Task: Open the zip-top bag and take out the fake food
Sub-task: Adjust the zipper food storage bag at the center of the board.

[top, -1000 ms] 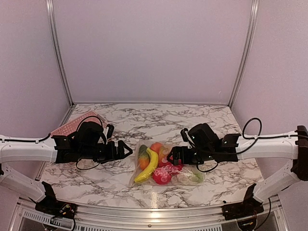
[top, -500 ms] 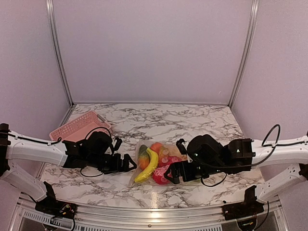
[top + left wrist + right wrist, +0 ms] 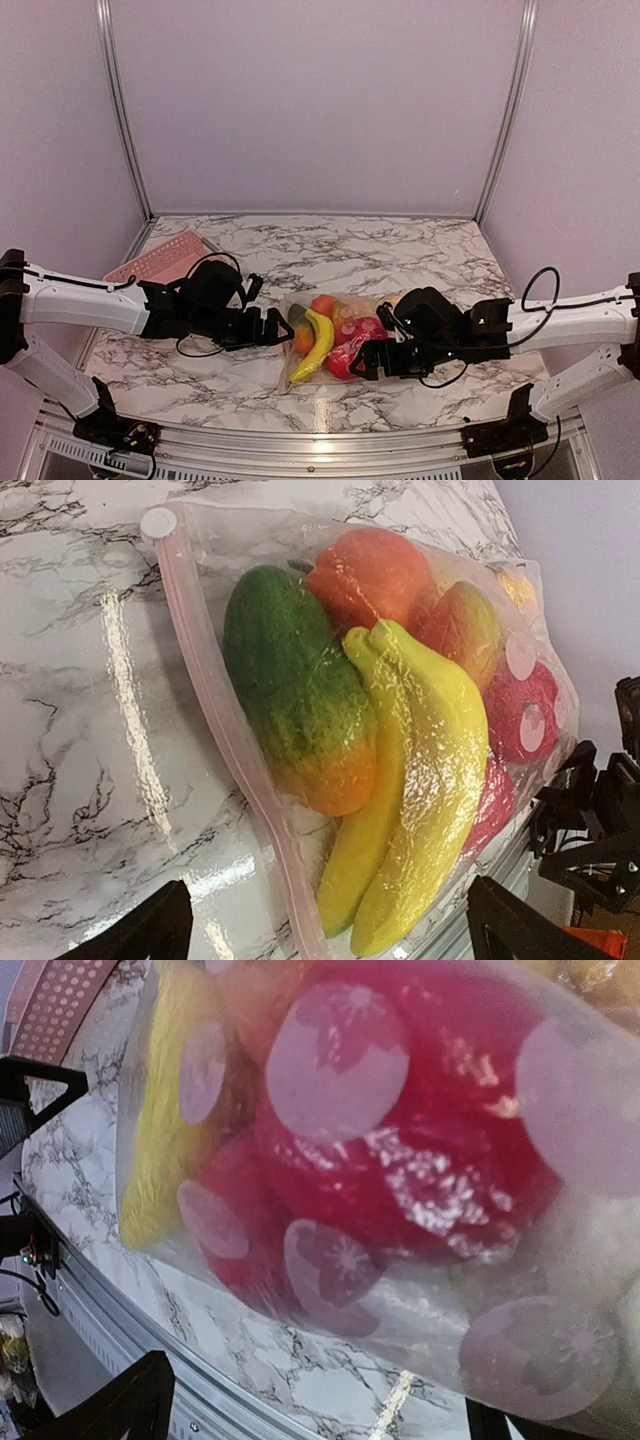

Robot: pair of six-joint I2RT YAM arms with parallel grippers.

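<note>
The zip-top bag [image 3: 338, 312] lies at the table's middle, zipped, with the fake food inside: yellow bananas [image 3: 314, 346], a green-orange piece [image 3: 298, 326], an orange [image 3: 322, 303] and red-pink dragon fruit [image 3: 352, 352]. My left gripper [image 3: 274, 328] is open at the bag's left edge. In the left wrist view [image 3: 330, 932] its jaws stand wide, either side of the pink zip strip [image 3: 215, 710] and the bananas [image 3: 420, 780]. My right gripper [image 3: 366, 360] is open at the bag's front right. In its wrist view [image 3: 320, 1415] the dragon fruit [image 3: 400, 1130] fills the space above the jaws.
A pink slatted basket [image 3: 160, 258] lies at the back left, behind my left arm. The table's metal front rail [image 3: 320, 445] runs close below the bag. The right arm covers the bag's right end. Purple walls enclose the table.
My left gripper has moved right, up to the bag's zip edge. My right gripper has dropped from the bag's back right to its front right side. The bag has shifted slightly.
</note>
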